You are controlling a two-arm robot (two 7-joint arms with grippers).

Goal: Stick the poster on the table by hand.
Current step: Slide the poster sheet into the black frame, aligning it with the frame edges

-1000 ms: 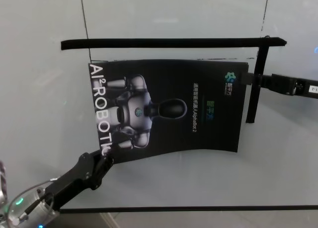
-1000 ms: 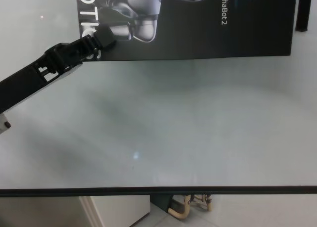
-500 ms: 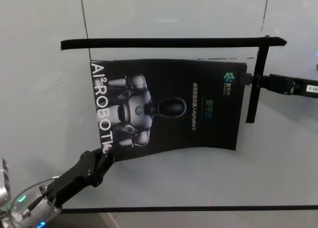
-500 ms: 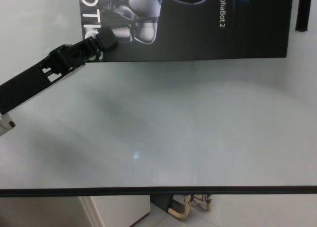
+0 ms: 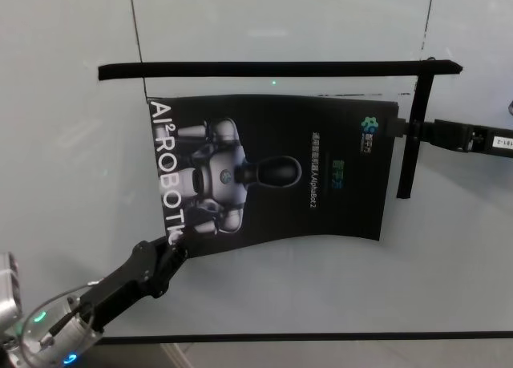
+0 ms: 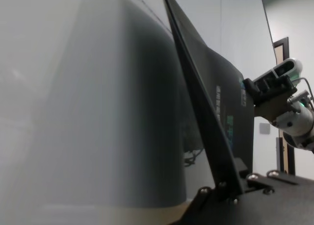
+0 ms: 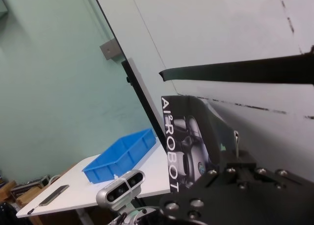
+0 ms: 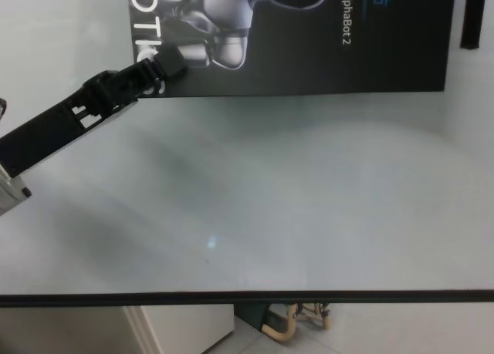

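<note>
Both grippers pinch the poster at opposite corners, holding it over the bench.

Your left gripper is clamped on the poster's near-left corner, just below the white "ROBOTIC" lettering; in the chest view the same gripper bites the sheet's lower edge. Your right gripper reaches in from the right side and is closed on the far-right corner, beside the small green logo. The sheet hangs between them, bowed, with its near edge curving upward in the middle. Black tape strips lie on the bench: a long one just beyond the poster's far edge, and a shorter one running down beside its right edge, crossed by the right gripper.
</note>
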